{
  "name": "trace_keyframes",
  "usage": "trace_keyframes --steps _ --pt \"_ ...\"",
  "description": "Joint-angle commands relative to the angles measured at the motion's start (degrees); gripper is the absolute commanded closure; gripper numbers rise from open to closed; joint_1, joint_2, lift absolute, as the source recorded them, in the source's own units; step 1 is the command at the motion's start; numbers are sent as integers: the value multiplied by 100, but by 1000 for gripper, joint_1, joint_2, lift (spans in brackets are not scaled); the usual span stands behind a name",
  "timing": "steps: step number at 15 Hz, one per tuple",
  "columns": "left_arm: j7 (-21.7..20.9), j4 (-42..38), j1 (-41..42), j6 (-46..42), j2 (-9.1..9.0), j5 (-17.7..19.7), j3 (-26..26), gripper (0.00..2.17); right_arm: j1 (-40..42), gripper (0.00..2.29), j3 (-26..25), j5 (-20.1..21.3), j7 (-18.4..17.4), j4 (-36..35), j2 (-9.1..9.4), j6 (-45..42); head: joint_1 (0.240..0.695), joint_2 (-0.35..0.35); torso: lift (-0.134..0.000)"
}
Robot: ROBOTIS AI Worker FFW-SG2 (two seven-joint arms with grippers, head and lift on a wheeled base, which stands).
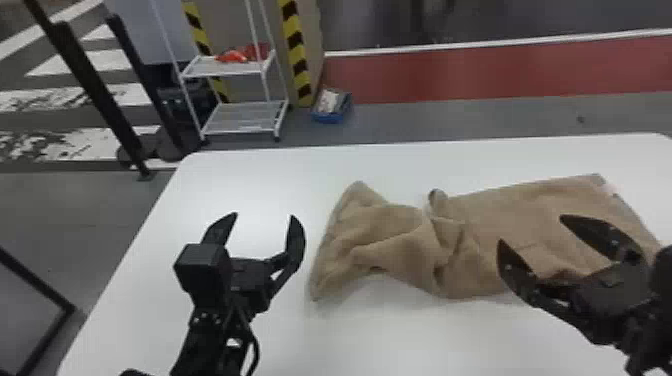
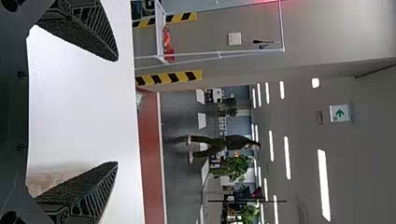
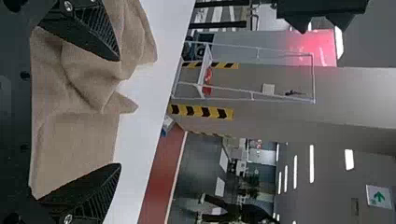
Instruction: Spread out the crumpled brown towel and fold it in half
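The brown towel (image 1: pixel 395 240) lies rumpled across the white table (image 1: pixel 240 190) — bunched into folds toward the robot's left, flatter toward its right. The left gripper (image 1: pixel 265 227), jaws wide apart and holding nothing, is above the table to the left of the towel; the right gripper (image 1: pixel 532 232) — likewise wide apart and empty — is over the towel's flatter part.

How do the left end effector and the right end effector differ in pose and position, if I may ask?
The left end effector points toward the far edge of the table; the right end effector slants leftward. The left one hangs beside the towel, the right one above it. Both are black, open and holding nothing.
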Motion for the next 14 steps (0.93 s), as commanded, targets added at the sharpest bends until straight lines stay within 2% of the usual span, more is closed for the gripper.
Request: trace_keyframes --steps 1,2,4,6,9,11,14 --pt "32 31 17 -85 0 -5 -66 87 206 90 -640 -288 97 89 9 -190 695 147 -125" --pt "32 31 25 -121 0 -5 -92 87 276 97 -912 -384 194 159 27 -261 695 96 -125" --pt "-29 40 78 -121 9 4 -154 87 399 151 -1361 -516 325 326 62 -454 695 48 -125" --pt "-100 31 192 -191 44 30 -224 83 540 164 -1616 -648 387 484 62 -700 695 -23 -125" --pt "-82 119 359 -419 61 30 -374 83 742 167 -1835 -736 396 678 88 -1157 695 -82 -125" --pt "-38 268 412 -718 61 30 -409 83 786 134 -2064 -1114 396 933 88 -1667 695 -109 -125" --pt "-73 330 518 -859 88 30 -426 90 804 194 -2442 -1290 536 1319 97 -1913 695 -163 -125"
